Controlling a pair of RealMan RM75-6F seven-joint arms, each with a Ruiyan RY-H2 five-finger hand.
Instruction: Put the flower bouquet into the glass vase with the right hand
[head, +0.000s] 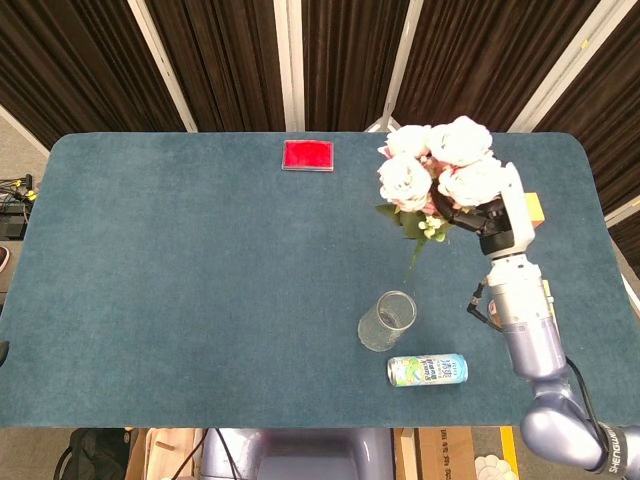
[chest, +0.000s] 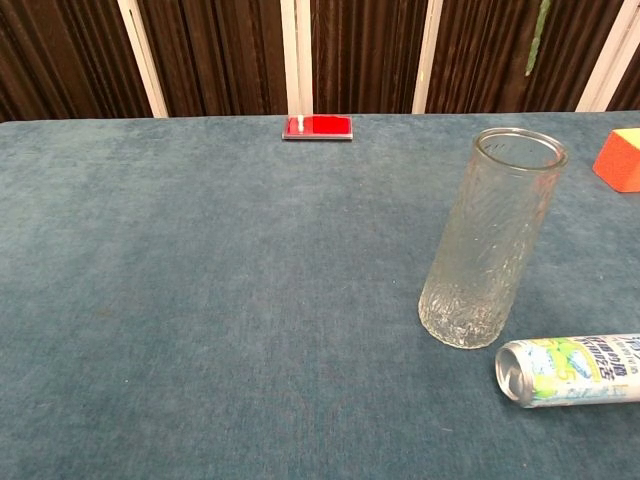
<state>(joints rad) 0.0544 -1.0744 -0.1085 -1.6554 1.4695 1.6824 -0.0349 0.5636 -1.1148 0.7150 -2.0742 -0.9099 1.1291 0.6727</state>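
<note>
My right hand holds the bouquet of pale pink and white flowers up in the air, at the right side of the head view. Its green stem hangs down and ends just above and behind the rim of the glass vase. The vase stands upright and empty on the blue cloth. In the chest view the vase is at the right, and only the stem's tip shows at the top edge. My left hand is out of both views.
A drink can lies on its side just in front of the vase. An orange block sits at the far right, and a flat red box lies at the back middle. The blue table stretches wide to the left.
</note>
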